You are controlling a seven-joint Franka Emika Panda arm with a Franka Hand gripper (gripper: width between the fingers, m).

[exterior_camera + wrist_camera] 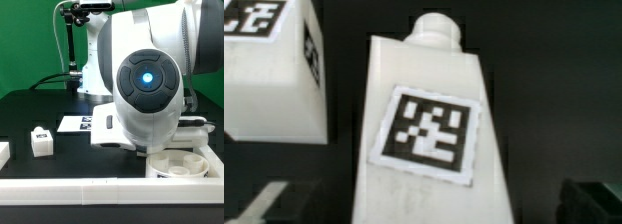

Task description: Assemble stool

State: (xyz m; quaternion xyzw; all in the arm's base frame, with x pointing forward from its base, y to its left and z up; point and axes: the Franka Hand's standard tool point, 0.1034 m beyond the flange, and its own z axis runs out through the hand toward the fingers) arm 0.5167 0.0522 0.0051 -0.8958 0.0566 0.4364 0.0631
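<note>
**Jaws wide over a stool leg: pre-grasp**

The gripper [432,200] is spread wide w/ nothing held. In the wrist cam its fingers [267,203] show only as dim tips, one either side of a stool leg [429,120], neither touching it. The leg appears to lie flat on the black table [553,110], tag [425,133] facing up and peg [434,28] at one end. Probable reason for the pose: straddling the leg across its narrow width, so closing would clamp the two long side faces. It reads as lining up, not yet a grip. A second leg [269,75] lies just beside the first, w/ a dark gap btwn them. One finger has to go down in that gap, so clearance looks tight there.

In the ext. view the gripper is in sight at the end of the arm [148,85], which fills mid-frame, but its height over the table can't be told.

The seat [186,160] sits near, at the exterior view's right, tucked into the corner of the border rails [100,190], prob. so it stays braced while legs go in. A lone leg block [40,141] stands at the exterior view's left, well apart from the seat. The marker board [84,124] lies flat, farther back, btwn the two.

Judgement: early stage, no leg seems fitted to the seat yet.
</note>
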